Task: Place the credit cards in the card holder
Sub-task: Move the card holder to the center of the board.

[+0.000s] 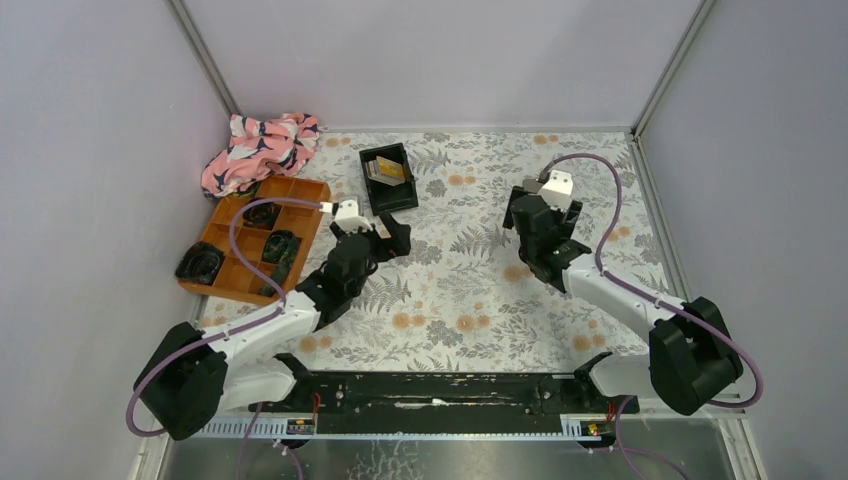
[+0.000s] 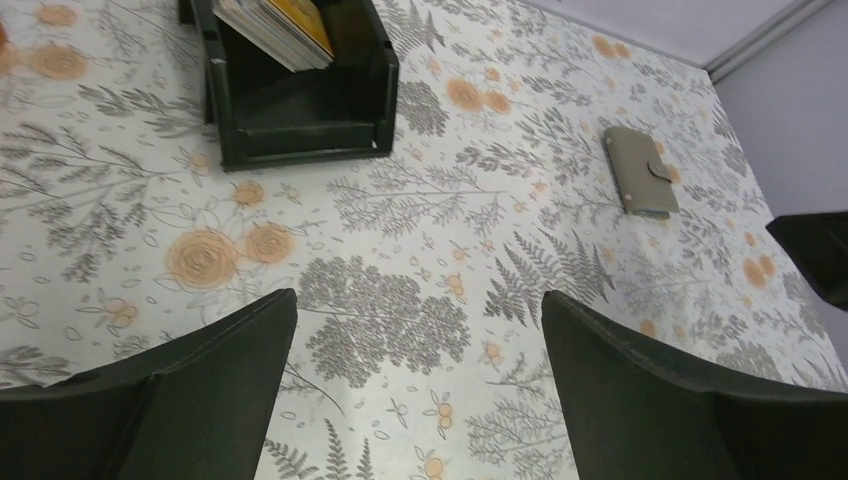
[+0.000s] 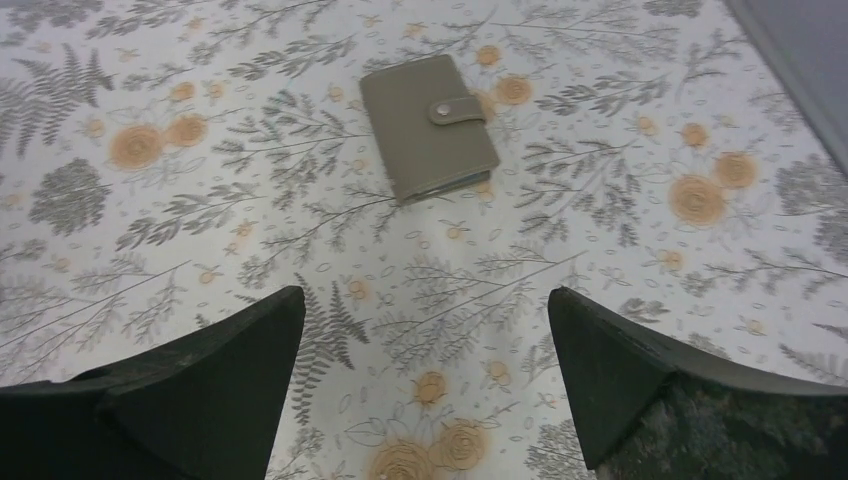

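The credit cards (image 1: 388, 170) are a gold and pale stack leaning inside the black square tray (image 1: 400, 195) at the back middle; they also show in the left wrist view (image 2: 275, 28). The card holder (image 3: 428, 125) is a shut grey-taupe wallet with a snap tab, lying flat on the floral cloth; it also shows in the left wrist view (image 2: 640, 170). I cannot make it out in the top view. My left gripper (image 1: 392, 235) is open and empty, just in front of the black tray (image 2: 300, 120). My right gripper (image 1: 530, 215) is open and empty, hovering short of the card holder.
An orange compartment tray (image 1: 225, 275) with dark items stands at the left, and a pink patterned cloth (image 1: 262, 148) lies behind it. Grey walls close in the left, back and right. A dark part of the right arm (image 2: 815, 250) shows at the left wrist view's right edge.
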Robot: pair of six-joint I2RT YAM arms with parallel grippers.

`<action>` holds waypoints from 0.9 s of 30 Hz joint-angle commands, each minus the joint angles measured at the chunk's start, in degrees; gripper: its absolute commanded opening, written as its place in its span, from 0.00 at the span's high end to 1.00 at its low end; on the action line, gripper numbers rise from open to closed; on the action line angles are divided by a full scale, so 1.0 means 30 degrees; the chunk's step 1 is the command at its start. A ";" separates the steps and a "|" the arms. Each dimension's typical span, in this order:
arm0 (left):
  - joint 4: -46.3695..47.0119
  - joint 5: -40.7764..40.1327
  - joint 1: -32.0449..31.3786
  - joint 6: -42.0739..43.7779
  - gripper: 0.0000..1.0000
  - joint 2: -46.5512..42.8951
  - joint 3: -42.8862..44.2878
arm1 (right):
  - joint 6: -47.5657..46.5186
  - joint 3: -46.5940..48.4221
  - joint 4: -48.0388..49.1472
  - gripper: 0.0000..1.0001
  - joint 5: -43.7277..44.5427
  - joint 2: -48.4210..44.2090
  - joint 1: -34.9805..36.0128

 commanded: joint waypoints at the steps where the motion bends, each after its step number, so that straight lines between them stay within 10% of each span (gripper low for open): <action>1: -0.0222 -0.0830 -0.0840 -0.0826 0.00 0.0224 0.0505 | 0.0505 0.2147 -0.2388 0.01 0.3359 -0.0067 0.0186; 27: -0.0090 0.3399 -0.2181 -0.0669 0.00 0.9121 0.7819 | 0.0227 0.7896 -0.2616 0.12 -0.4963 0.9057 -0.6188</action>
